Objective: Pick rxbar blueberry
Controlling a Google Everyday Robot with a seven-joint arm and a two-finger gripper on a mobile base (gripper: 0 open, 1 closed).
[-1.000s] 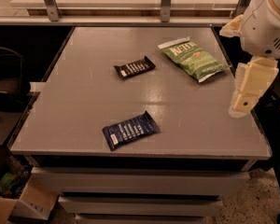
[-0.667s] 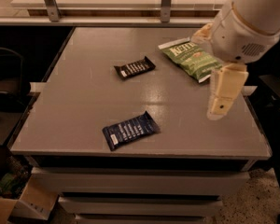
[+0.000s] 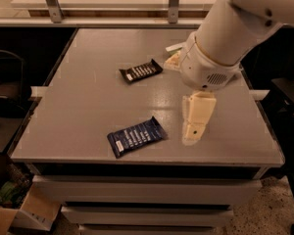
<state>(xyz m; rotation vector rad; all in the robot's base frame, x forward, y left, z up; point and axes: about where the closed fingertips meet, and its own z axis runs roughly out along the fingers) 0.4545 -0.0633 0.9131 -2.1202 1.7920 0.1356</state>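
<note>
- Camera view: the gripper [image 3: 192,134] is hanging just above the table [image 3: 83,92]; I cannot tell whether it is apart or together.
- The rxbar blueberry [image 3: 136,137] is lying flat near the claw, on its left in view (probably light, thin and slippery); pinching across its narrow width is looking safest.

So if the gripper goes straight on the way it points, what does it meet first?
Probably the grey tabletop, right of the flat navy-blue rxbar blueberry wrapper; the cream gripper points down beside it, depth unclear.

White lettering on the rxbar blueberry [image 3: 136,137] is unreadable; the claw [image 3: 193,130] hangs near it.
</note>
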